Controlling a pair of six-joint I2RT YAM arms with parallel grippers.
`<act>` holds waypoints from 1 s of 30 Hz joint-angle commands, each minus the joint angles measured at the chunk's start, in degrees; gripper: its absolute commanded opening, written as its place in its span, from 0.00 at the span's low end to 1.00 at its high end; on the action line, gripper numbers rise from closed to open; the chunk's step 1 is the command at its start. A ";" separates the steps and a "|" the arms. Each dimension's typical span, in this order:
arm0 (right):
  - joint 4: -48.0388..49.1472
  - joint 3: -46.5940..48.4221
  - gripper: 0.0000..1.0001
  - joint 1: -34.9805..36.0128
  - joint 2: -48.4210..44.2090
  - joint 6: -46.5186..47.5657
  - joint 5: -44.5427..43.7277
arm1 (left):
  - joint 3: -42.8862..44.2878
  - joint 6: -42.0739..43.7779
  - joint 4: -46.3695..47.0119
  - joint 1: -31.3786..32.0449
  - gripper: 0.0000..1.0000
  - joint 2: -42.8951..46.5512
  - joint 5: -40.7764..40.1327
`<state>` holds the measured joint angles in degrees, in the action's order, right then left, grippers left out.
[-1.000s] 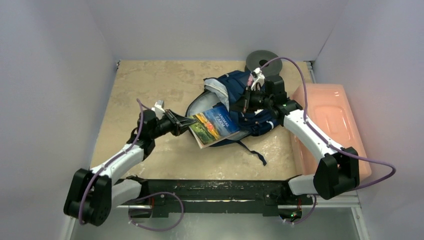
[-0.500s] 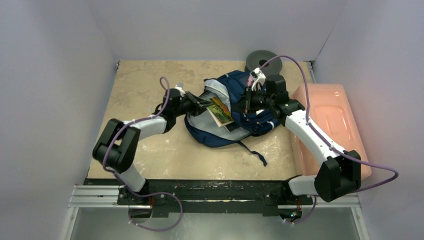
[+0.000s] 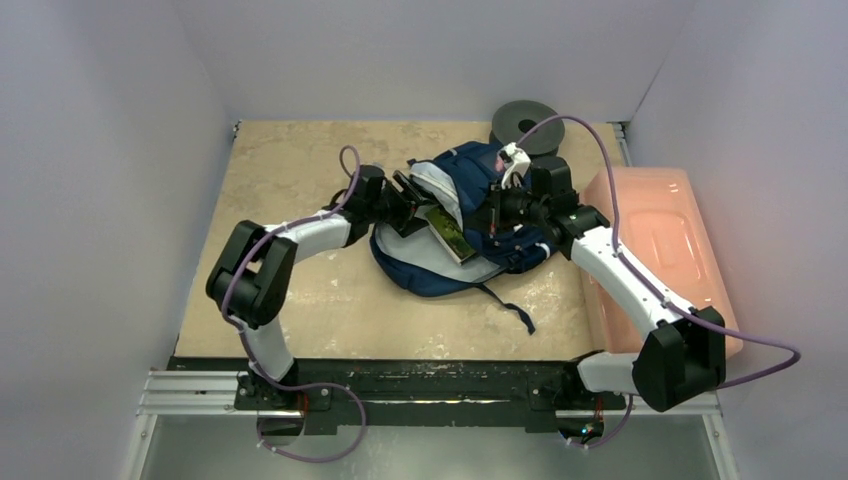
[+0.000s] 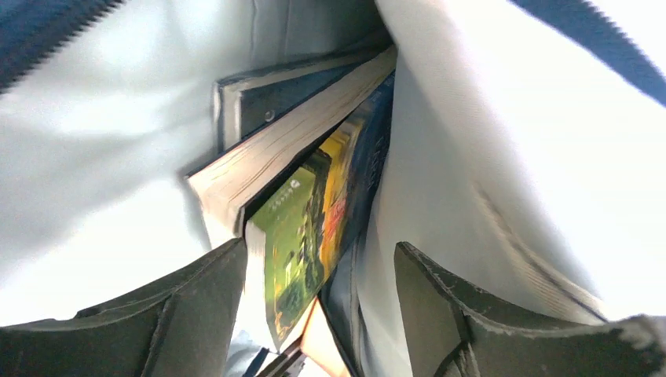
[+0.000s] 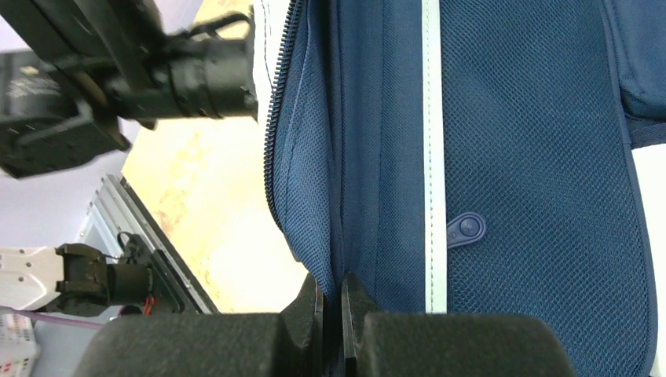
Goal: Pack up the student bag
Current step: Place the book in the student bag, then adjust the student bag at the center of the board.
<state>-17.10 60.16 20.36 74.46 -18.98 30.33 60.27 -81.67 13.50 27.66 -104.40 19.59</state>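
One student bag (image 3: 475, 165), long axis left-right, mouth facing left tool (image 4: 318, 247)

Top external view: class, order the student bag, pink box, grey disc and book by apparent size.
1-2. student bag and pink box: look alike, so unranked.
3. grey disc.
4. book, only a strip showing in the bag's open mouth.

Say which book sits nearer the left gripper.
The green-and-yellow-covered book, between the left gripper's fingers; the thicker book lies deeper in the student bag.
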 commanded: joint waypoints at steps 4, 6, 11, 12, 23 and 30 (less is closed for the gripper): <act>2.25 -1.02 0.00 4.09 -0.94 4.07 -7.10 | -4.32 16.68 -18.65 -6.93 0.69 15.08 4.14; 0.39 -0.86 0.06 8.68 -0.78 6.44 -11.92 | -10.56 18.39 -17.50 -10.12 0.69 21.66 5.61; -0.63 -6.98 0.51 16.61 0.99 0.16 -1.62 | -14.14 25.51 -18.53 -19.32 0.71 28.89 12.10; 0.04 -9.08 0.60 15.87 -0.60 -2.95 -2.47 | -10.88 29.69 -23.20 -19.76 0.73 27.47 11.36; 4.41 -19.71 0.99 -0.23 -9.20 -22.90 -24.36 | 21.15 48.62 -42.03 -12.72 0.74 -5.93 12.26; 11.01 -16.62 0.90 -0.60 -0.48 -18.36 -28.94 | 12.74 45.62 -39.50 -11.74 0.32 -4.96 9.34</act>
<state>-11.94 41.19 19.70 71.16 -39.00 6.11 78.08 -37.78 -23.35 15.79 -112.75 30.52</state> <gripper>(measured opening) 0.950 0.473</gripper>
